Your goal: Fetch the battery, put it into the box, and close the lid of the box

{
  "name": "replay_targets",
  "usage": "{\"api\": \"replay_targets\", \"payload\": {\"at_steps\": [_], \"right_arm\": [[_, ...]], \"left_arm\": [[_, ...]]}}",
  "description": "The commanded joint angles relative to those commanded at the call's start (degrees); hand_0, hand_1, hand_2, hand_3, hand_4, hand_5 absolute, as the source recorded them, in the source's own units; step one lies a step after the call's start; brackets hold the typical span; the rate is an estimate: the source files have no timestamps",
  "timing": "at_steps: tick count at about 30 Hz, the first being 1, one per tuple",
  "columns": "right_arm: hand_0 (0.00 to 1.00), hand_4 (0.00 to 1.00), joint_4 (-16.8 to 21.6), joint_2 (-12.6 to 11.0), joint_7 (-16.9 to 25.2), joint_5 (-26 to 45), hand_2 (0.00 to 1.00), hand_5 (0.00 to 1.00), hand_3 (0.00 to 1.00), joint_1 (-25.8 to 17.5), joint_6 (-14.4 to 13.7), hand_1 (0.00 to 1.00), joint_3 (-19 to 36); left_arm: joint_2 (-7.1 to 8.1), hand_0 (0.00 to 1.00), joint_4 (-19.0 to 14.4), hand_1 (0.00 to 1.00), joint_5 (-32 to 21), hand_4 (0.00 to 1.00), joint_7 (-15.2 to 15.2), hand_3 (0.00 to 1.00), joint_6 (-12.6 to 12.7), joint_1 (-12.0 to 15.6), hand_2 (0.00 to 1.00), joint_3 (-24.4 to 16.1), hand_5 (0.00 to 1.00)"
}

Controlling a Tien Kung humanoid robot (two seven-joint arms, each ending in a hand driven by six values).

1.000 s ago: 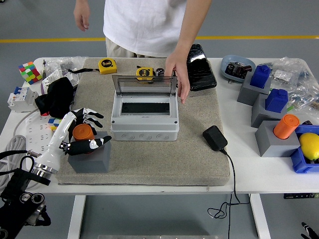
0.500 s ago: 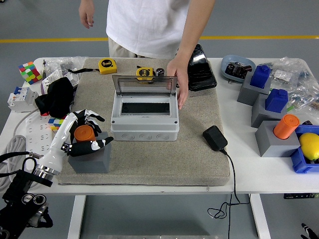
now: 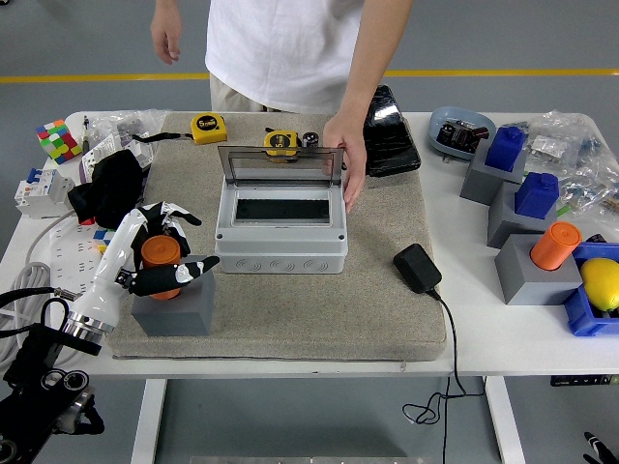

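An orange battery [image 3: 160, 255] stands in a grey block [image 3: 179, 307] at the front left of the beige mat. My left hand [image 3: 162, 246] is wrapped round it, fingers behind and thumb [image 3: 184, 273] across its front. The grey box [image 3: 280, 244] sits mid-mat with its clear lid [image 3: 279, 165] standing open. A person's hand [image 3: 346, 155] rests on the lid's right edge. Only a black tip of my right hand [image 3: 595, 449] shows at the bottom right corner.
Two yellow tape measures [image 3: 281, 143] lie behind the box. A black adapter [image 3: 417, 268] and its cable lie to the right of the box. Further right stand grey blocks with a second orange battery [image 3: 554, 245] and blue pieces. A black cloth [image 3: 111, 186] and a colour cube [image 3: 59, 139] lie on the left.
My left hand has closed in on the battery, the thumb staying across its front. The person's hand stays at the lid's right edge.
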Motion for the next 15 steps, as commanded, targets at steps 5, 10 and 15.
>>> {"api": "replay_targets", "payload": {"at_steps": [5, 10, 15], "right_arm": [[0.625, 0.92, 0.0, 0.04, 0.02, -0.01, 0.641, 0.47, 0.546, -0.05, 0.0, 0.642, 0.0], [0.624, 0.92, 0.0, 0.08, 0.04, -0.05, 0.641, 0.469, 0.546, 0.04, -0.11, 0.643, 0.05], [0.624, 0.92, 0.0, 0.18, 0.04, -0.13, 0.641, 0.469, 0.546, 0.01, -0.25, 0.643, 0.2]], "left_arm": [[0.7, 0.141, -1.29, 0.14, 0.8, 0.968, 0.58, 0.447, -0.36, -0.91, 0.256, 0.25, 0.002], [2.15, 0.136, -3.77, 0.137, 3.26, 0.982, 2.13, 0.444, -0.87, -3.12, 0.253, 1.29, 0.002], [4.61, 0.136, -6.18, 0.137, 7.26, 0.982, 4.55, 0.444, -0.46, -7.62, 0.253, 4.1, 0.002]]}}
